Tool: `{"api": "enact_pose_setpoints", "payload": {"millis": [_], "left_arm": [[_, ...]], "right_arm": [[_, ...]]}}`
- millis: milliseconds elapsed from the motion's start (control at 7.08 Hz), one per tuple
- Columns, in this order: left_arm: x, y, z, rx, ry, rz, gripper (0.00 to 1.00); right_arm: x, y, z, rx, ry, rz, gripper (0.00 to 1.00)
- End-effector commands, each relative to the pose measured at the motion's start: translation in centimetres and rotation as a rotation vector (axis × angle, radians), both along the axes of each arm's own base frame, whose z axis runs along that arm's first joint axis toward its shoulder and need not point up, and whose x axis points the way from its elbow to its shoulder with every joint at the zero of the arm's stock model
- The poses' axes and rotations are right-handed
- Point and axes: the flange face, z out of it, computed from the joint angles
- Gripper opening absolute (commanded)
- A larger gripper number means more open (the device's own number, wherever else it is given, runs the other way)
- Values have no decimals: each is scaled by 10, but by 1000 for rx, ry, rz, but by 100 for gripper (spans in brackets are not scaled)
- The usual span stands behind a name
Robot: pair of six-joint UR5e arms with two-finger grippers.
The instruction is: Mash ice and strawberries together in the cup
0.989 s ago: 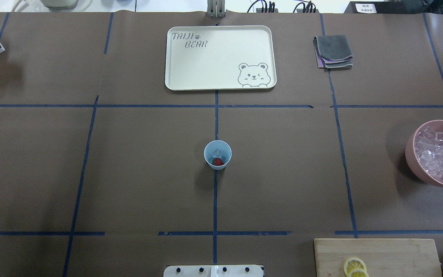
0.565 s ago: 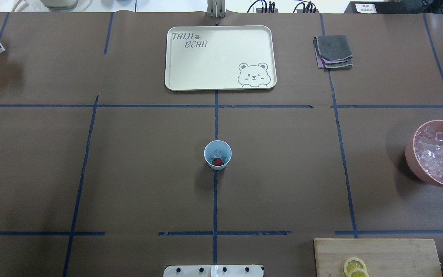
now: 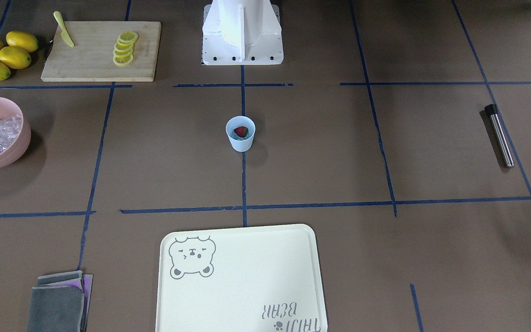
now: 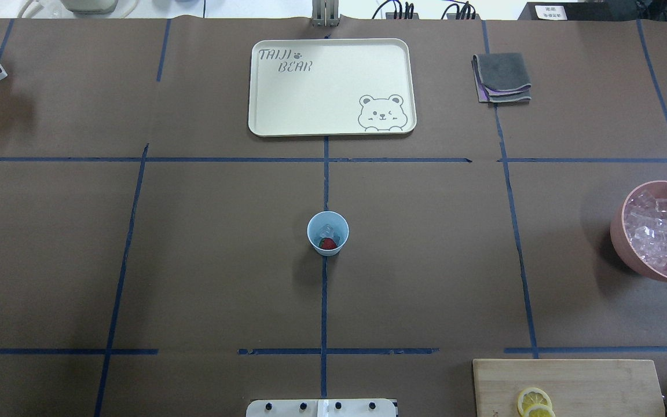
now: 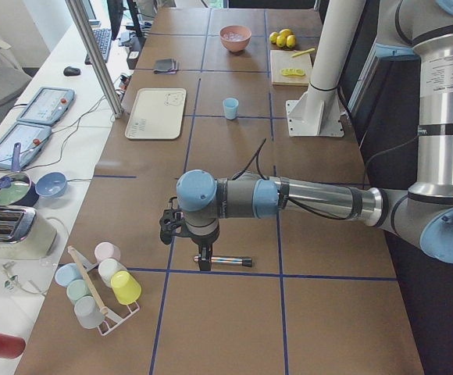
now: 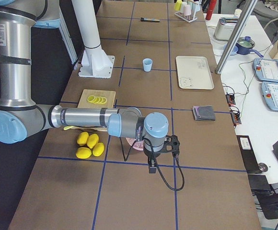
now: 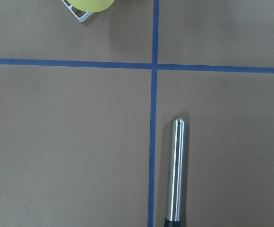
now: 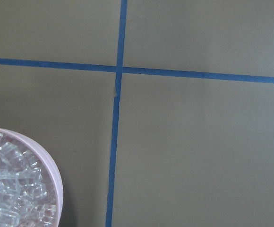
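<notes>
Small pale blue tapered cup (image 4: 327, 233) stands upright at mid-table on a blue tape line (image 4: 324, 301), well apart from both grippers' fingers. Inside it is one red strawberry with a green top (image 4: 327, 244) on the robot's side, with clear ice cubes (image 4: 326, 230) touching it.

Left gripper (image 5: 204, 264) hangs well above the table, pointing down. A slim steel rod with a black end (image 7: 176, 170) lies flat well below its fingers.

Right gripper (image 6: 152, 167) points down near a round pink bowl (image 4: 620, 231) heaped with more clear cubes.

How far either gripper's fingers are open cannot be told, but both hold nothing.
</notes>
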Motion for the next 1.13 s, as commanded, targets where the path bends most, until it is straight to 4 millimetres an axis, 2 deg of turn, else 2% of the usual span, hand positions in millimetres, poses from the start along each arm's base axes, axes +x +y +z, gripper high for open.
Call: {"api": "enact_pose_setpoints", "payload": {"millis": [0,283,565,989], "left_arm": [[2,12,9,-12,-16,8,100],[3,18,13,-52,-9,9,100],[11,19,11,-74,93,4,100],[10,20,13,-76,87,3,100]], "right_arm": [[-2,3,0,-4,-33,4,100],[-3,3,0,-12,-33,10,100],[-4,1,-7,4,-44,10,100],[-5,0,-14,22,-68,1,100]]}}
